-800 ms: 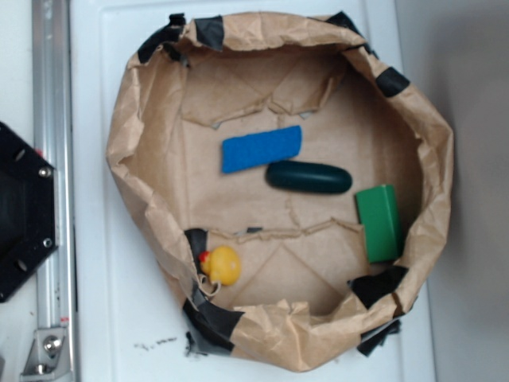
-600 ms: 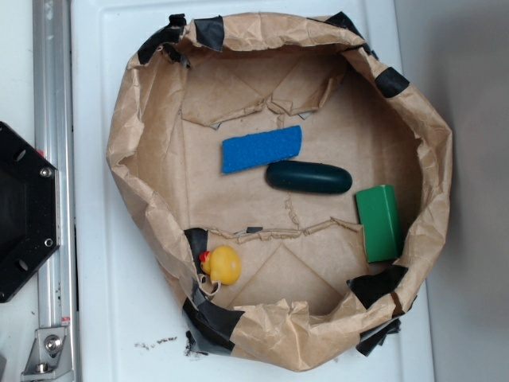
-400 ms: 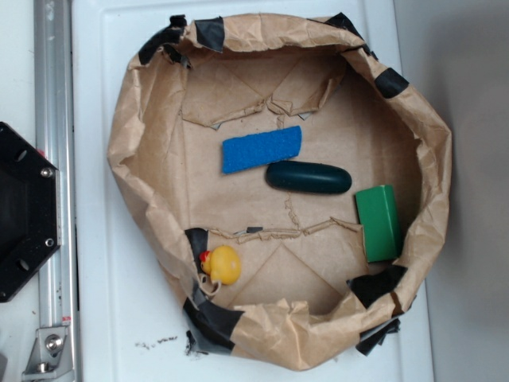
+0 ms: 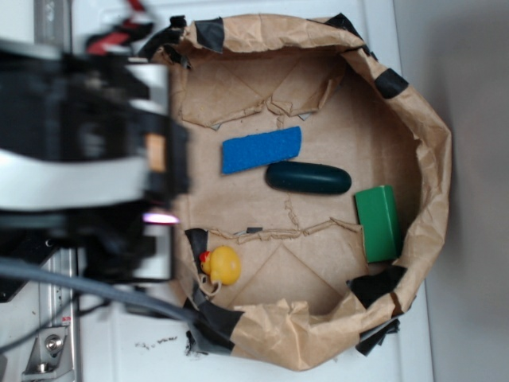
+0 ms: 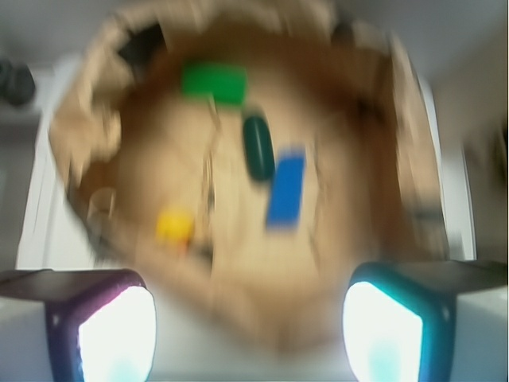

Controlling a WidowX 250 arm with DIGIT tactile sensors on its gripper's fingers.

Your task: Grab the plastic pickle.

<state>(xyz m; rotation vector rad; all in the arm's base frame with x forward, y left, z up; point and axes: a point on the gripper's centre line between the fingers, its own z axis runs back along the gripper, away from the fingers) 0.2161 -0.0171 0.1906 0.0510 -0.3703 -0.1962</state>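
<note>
The plastic pickle [image 4: 308,177], dark green, smooth and round-ended, lies mid-bag in the paper bag [image 4: 433,143], blue rectangle [image 4: 262,149] at its 11 o'clock. The wrist view shows the tool [image 5: 250,318], fingers spread wide, empty.

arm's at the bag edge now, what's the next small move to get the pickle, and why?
Probably carry the gripper across over the pickle before descending. In the exterior view the arm sits at the left rim of the paper bag, well short of it. The pickle lies untouched between the blue rectangle and the green block, and the fingers look spread wide with nothing between them.
</note>
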